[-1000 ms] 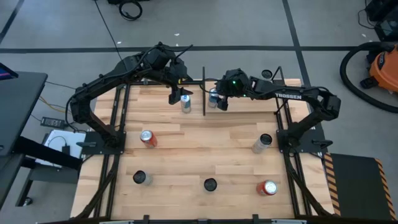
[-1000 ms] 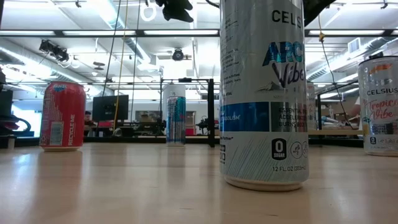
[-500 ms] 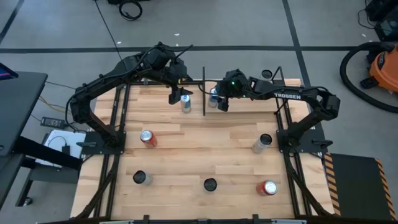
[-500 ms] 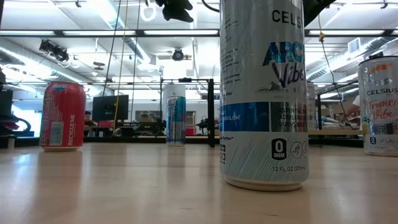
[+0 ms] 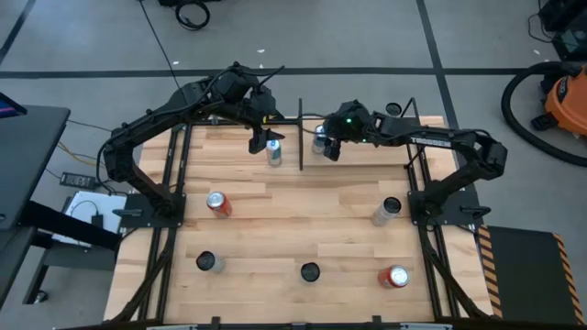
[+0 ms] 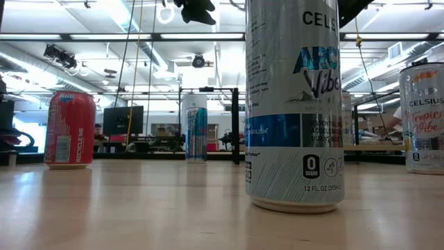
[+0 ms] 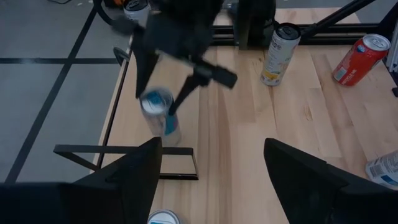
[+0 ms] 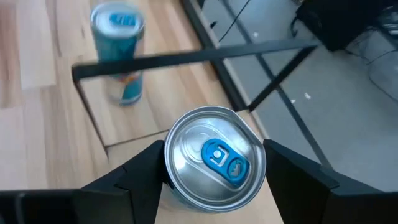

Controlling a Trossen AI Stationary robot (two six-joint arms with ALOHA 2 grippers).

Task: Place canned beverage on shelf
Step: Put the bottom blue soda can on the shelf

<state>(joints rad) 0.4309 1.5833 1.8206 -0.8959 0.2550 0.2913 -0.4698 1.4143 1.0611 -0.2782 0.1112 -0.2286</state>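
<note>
A silver can with a blue tab (image 8: pixel 214 155) stands upright between the fingers of my right gripper (image 5: pixel 326 147) at the left end of the shelf (image 5: pixel 367 147), a pale panel with black rods. The left wrist view shows the same can (image 7: pixel 158 115) blurred, just past the shelf's end frame (image 7: pixel 124 163). My left gripper (image 5: pixel 259 139) hangs open above a blue-and-white can (image 5: pixel 273 152) that stands on the table left of the shelf. Nothing is between its fingers. My right gripper pinches the can's upper side wall (image 8: pixel 177 193) between its two fingers (image 8: pixel 134 177), one on each side just under the rim. The fingers slant down from above and from the table's right. The can stays upright; whether its base rests on the shelf I cannot tell.
Several more cans stand on the planked table: a red one (image 5: pixel 217 203) at the left, one (image 5: pixel 387 211) at the right, two dark-topped ones (image 5: pixel 206 263) (image 5: pixel 310 271) and a red one (image 5: pixel 394 277) near the front. The shelf's upright rods (image 5: pixel 301 137) stand between the two grippers.
My right gripper has turned a little and shifted slightly toward the table's right edge, and the can between its fingers has shifted with it. My left gripper has kept still.
</note>
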